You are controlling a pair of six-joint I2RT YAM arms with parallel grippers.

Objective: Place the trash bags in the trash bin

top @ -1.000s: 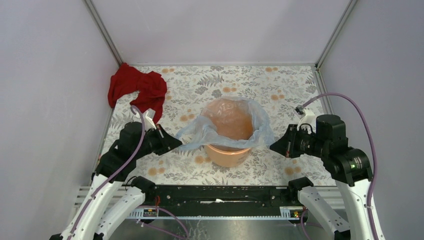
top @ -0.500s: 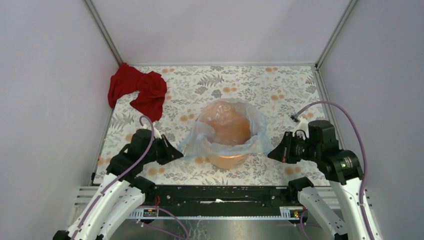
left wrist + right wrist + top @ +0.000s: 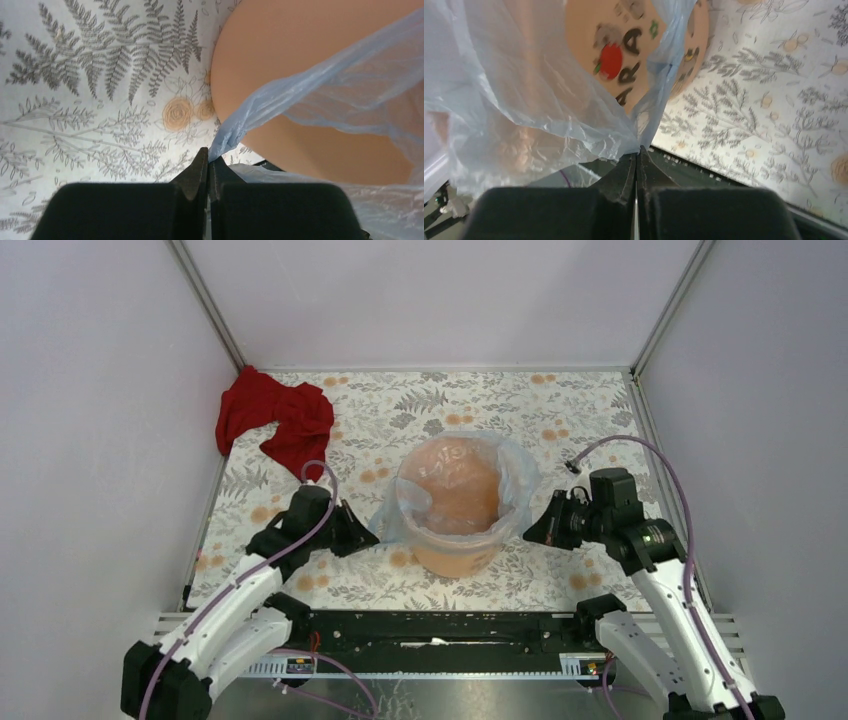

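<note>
At frame centre, left gripper [image 3: 368,536] and right gripper [image 3: 530,532] each pinch the pale blue trash bag [image 3: 516,485], stretched across the orange trash bin [image 3: 455,558] between them.

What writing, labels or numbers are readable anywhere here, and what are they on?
"ARA": dark letters on the wall of the orange trash bin, right wrist view; the pale blue trash bag cuts the word off, so it may be incomplete.
"A": a lone letter above those, beside a red round picture.
More dark marks near the bin's edge: too blurred to read.
Top and left wrist views: nothing readable.
</note>
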